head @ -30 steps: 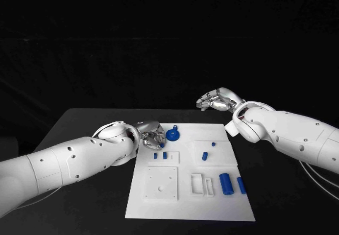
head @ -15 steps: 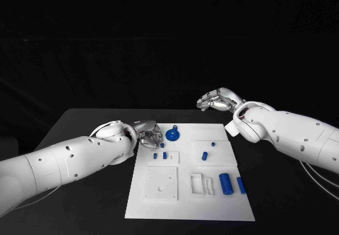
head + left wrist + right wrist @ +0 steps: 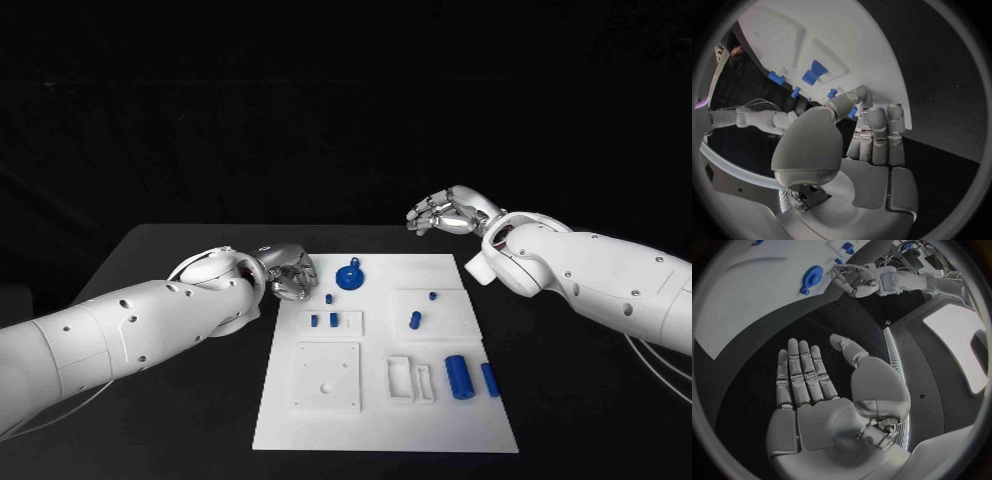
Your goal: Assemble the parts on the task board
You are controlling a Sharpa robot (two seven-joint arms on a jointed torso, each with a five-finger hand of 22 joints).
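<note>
- The white task board lies in the middle of the black table, its long side running from near to far.
- The left hand hovers just off the board's far left corner. From the left wrist its fingers lie curled and side by side, with the thumb bent across near their tips; I cannot tell whether anything is pinched there.
- A small blue peg stands on the board just right of that hand, apart from it.
- A round blue knob with a short upright post at its far end sits near the board's far edge, beside the peg.
- Two short blue pins stand side by side in a raised square on the left of the board.
- Nearer on the left is a larger raised white plate with a hole in its middle.
- A blue stub and a slanted blue pin sit on the right part of the board.
- A thick blue cylinder and a thinner blue rod lie side by side at the right edge, next to two white slotted frames.
- The right hand is raised beyond the board's far right corner, well clear of the parts; from the right wrist it is flat, fingers straight, thumb spread, holding nothing.
</note>
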